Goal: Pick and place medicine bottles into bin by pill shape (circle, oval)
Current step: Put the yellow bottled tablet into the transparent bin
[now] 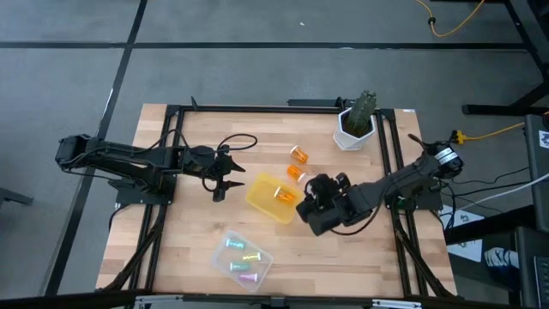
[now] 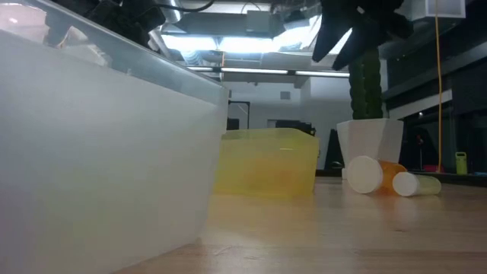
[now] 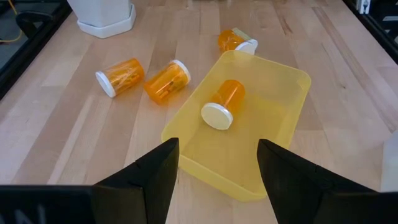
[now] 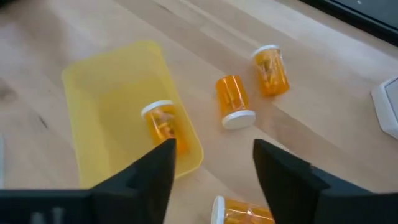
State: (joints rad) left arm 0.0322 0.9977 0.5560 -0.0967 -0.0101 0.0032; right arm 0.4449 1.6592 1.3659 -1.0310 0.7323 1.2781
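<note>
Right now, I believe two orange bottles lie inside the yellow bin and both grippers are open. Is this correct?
Not quite. Only one orange bottle lies inside the yellow bin, as the left wrist view shows; three others lie on the table outside it. Both the left gripper and right gripper are open.

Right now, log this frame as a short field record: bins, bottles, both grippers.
yellow bin: holds one orange bottle, lying on its side
clear bin: holds pastel vials
loose orange bottles: three on the table, by the yellow bin
left gripper: open, empty, beside the yellow bin
right gripper: open, empty, at the yellow bin's other side
plant pot: back corner
</note>
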